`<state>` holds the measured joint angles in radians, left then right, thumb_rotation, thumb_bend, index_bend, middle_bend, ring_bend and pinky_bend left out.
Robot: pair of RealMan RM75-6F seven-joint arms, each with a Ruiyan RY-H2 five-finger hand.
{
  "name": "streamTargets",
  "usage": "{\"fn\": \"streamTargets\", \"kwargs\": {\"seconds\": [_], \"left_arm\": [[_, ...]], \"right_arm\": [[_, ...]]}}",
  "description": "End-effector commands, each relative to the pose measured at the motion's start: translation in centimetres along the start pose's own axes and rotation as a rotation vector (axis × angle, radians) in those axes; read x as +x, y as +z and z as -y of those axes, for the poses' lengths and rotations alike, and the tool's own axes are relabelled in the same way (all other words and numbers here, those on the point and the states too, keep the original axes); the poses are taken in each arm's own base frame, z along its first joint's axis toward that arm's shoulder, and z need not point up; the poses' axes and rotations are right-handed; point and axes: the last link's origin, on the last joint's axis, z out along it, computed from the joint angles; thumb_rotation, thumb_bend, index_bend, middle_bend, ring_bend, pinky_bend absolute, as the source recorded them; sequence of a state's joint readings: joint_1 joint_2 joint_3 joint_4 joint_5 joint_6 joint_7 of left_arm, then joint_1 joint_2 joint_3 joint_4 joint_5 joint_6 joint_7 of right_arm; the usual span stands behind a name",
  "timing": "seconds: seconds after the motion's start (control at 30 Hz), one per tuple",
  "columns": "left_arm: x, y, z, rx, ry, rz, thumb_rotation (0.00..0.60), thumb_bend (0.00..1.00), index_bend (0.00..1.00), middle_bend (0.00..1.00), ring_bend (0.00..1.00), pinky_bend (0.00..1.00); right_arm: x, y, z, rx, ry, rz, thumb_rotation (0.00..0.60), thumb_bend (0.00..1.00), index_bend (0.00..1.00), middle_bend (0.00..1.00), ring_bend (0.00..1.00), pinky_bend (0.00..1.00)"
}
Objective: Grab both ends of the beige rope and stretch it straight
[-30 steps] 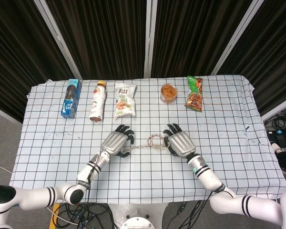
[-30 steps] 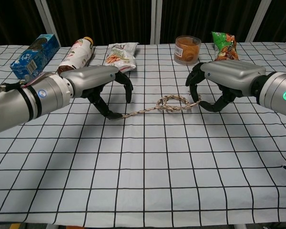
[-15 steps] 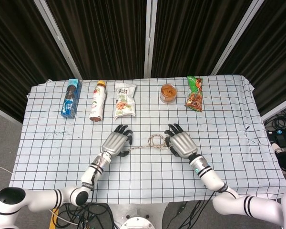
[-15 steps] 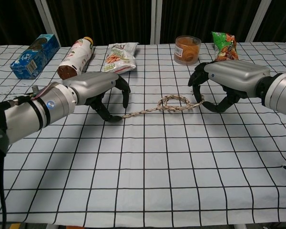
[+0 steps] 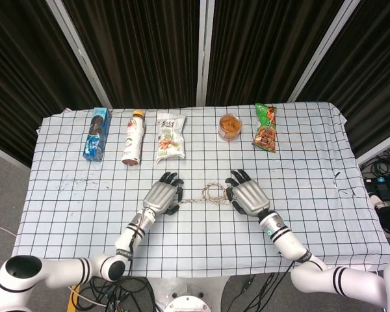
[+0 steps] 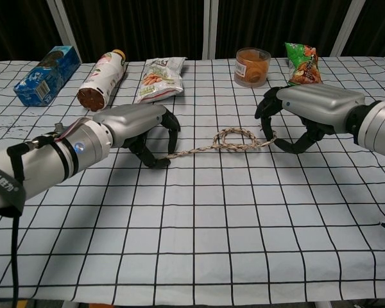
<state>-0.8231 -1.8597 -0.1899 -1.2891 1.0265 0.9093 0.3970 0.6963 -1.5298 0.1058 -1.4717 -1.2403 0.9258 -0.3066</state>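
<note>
From the head view we saw only the silver backs of the left hand and the right hand, which hid their fingers' undersides and both ends of the beige rope; between them the rope showed as a small coiled loop with a short tail running toward the left hand. The chest view gave us what lay underneath: the left hand arched palm-down over the checked cloth of the bench, its dark fingers curled in with the tips down at the rope's left end, though we could not tell whether they pinched it or merely touched it. The right hand was likewise arched, its fingers hooked down beside the loop's right end, and again we could not tell if the rope was gripped. The rope lay on the bench, unstretched, its loop nearer the right hand. Along the far edge we noted a blue carton, a bottle on its side, a white snack bag, an orange-filled jar and a green snack bag, all well apart from the hands.
</note>
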Motion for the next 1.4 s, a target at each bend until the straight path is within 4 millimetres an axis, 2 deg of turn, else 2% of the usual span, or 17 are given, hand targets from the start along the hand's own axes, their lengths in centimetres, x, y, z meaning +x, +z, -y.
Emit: {"fn": "streamTargets", "kwargs": {"seconds": [0.03, 0.8, 1.07, 1.4], "left_arm": [[-0.1, 0.1, 0.0, 0.002, 0.003, 0.003, 0.6, 0.31, 0.52, 0.16, 0.01, 0.01], [-0.3, 0.1, 0.2, 0.0, 0.013, 0.001, 0.6, 0.37, 0.56, 0.17, 0.01, 0.01], [-0.3, 0.1, 0.5, -0.003, 0.012, -0.011, 0.6, 0.43, 0.6, 0.18, 0.01, 0.01], [0.6, -0.6, 1.2, -0.008, -0.006, -0.048, 0.6, 0.44, 0.61, 0.18, 0.01, 0.01]], "right_arm": [[0.0, 0.0, -0.1, -0.001, 0.0, -0.001, 0.6, 0.51, 0.65, 0.2, 0.0, 0.0], [0.5, 0.4, -0.5, -0.014, 0.016, -0.009, 0.6, 0.52, 0.65, 0.2, 0.0, 0.0], [0.5, 0.3, -0.5, -0.015, 0.019, -0.012, 0.6, 0.53, 0.65, 0.2, 0.0, 0.0], [0.9, -0.4, -1.2, -0.032, 0.03, -0.036, 0.6, 0.54, 0.66, 0.21, 0.0, 0.0]]}}
